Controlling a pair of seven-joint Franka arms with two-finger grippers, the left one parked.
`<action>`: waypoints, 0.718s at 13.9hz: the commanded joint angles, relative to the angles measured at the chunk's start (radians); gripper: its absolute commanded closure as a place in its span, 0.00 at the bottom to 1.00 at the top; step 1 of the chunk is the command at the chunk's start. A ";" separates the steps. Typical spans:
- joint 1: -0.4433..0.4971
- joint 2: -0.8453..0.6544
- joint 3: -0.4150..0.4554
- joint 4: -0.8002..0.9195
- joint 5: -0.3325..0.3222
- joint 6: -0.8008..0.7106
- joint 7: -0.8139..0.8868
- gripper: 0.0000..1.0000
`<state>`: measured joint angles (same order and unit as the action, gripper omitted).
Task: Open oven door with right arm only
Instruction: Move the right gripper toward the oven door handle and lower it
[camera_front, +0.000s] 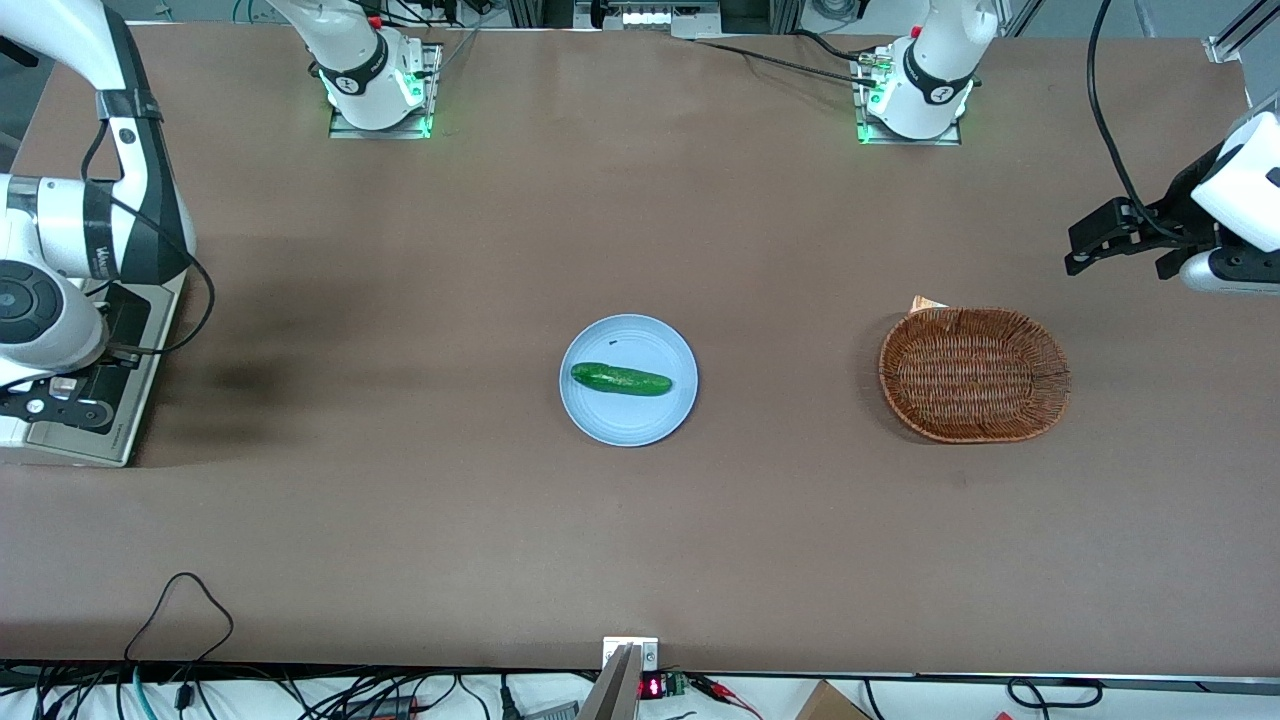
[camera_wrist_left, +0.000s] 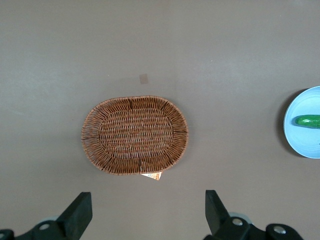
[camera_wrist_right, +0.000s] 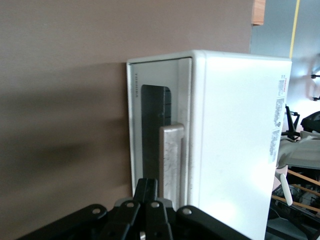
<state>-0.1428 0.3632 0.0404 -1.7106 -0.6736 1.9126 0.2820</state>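
Right wrist view: gripper (camera_wrist_right: 150, 210) hangs just above the oven door (camera_wrist_right: 155, 140), fingers together by its bar handle (camera_wrist_right: 171, 160). Door sits flush on the white toaster oven (camera_wrist_right: 230, 150), at the working arm's table end.

Oven door (camera_wrist_right: 150, 140) shut, silver frame, dark glass, bar handle (camera_wrist_right: 171, 160), on white toaster oven (camera_wrist_right: 225, 150)

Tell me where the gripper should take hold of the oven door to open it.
Grip the bar handle on the oven door. It stands proud of the closed door, so fingers can likely straddle it, coming straight at the door's front. The gripper is close in front of that handle.
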 joint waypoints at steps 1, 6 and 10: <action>-0.020 -0.007 -0.008 -0.040 -0.043 0.040 0.028 1.00; -0.024 0.000 -0.051 -0.072 -0.046 0.108 0.026 1.00; -0.024 0.002 -0.077 -0.087 -0.046 0.141 0.019 1.00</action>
<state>-0.1664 0.3738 -0.0331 -1.7780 -0.6987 2.0361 0.2854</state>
